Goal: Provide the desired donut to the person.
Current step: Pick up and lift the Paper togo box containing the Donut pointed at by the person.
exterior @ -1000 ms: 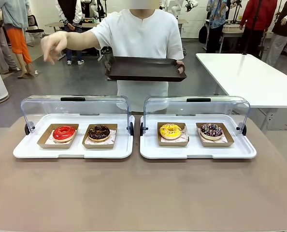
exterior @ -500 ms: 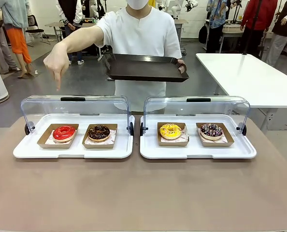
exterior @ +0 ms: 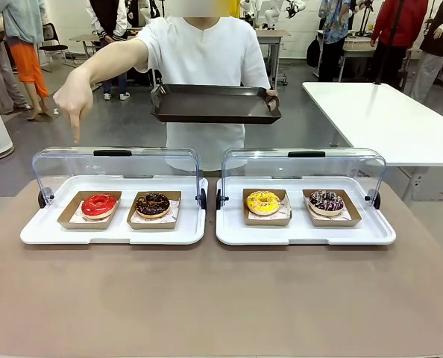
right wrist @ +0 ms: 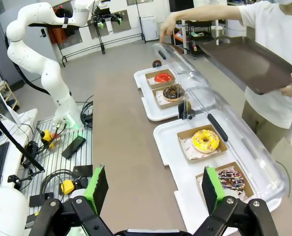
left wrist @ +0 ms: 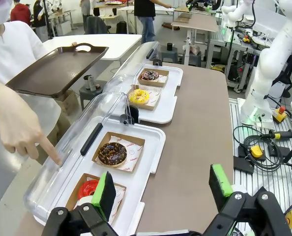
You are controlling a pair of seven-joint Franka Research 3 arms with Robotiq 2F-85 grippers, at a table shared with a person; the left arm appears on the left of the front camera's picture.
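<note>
The person (exterior: 210, 67) in a white shirt stands across the table, holding a dark tray (exterior: 215, 104) in one hand. Their other hand (exterior: 74, 101) points a finger down over the left case, above the red donut (exterior: 98, 204). A chocolate donut (exterior: 153, 203) sits beside it. The right case holds a yellow donut (exterior: 263, 201) and a dark sprinkled donut (exterior: 326, 200). My left gripper (left wrist: 163, 189) is open, high above the table's left end near the red donut (left wrist: 87, 189). Over the other end, my right gripper (right wrist: 153, 189) is open too.
Each donut lies in a brown paper tray inside a white display case (exterior: 113, 227) (exterior: 305, 231) with a clear lid (exterior: 117, 160) (exterior: 303, 162) rolled back. A white table (exterior: 385, 119) stands at the right. The brown tabletop (exterior: 221, 298) in front is bare.
The person's pointing hand swung down and now points a finger over the left case, drifting slightly left. The dark tray shifted a little left. Neither gripper changed.
</note>
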